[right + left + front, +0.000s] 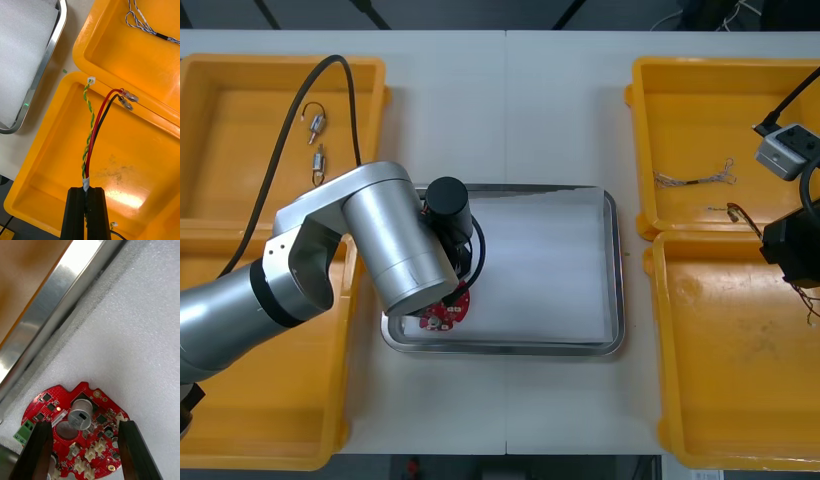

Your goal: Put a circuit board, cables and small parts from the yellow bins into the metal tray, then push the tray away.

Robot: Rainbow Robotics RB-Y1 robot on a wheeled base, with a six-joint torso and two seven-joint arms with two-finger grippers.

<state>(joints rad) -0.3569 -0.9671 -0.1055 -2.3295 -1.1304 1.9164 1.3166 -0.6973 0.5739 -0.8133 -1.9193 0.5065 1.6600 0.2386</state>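
Note:
A round red circuit board (80, 435) lies flat on the white lining in the metal tray's (616, 270) front left corner, and appears as a red disc (444, 314) under my left arm. My left gripper (85, 424) stands open just above it, its fingers (39, 450) overlapping the board's two edges. My right gripper (85, 192) is shut on a red and yellow cable bundle (93, 127) that hangs over the near right yellow bin (45, 157). In the front view the right gripper (788, 250) is at the right edge.
Two small metal parts (316, 140) lie in the far left yellow bin (240, 75). A twisted blue and white cable (144, 26) lies in the far right bin (650, 120). The tray's rim (56, 315) runs close beside the board.

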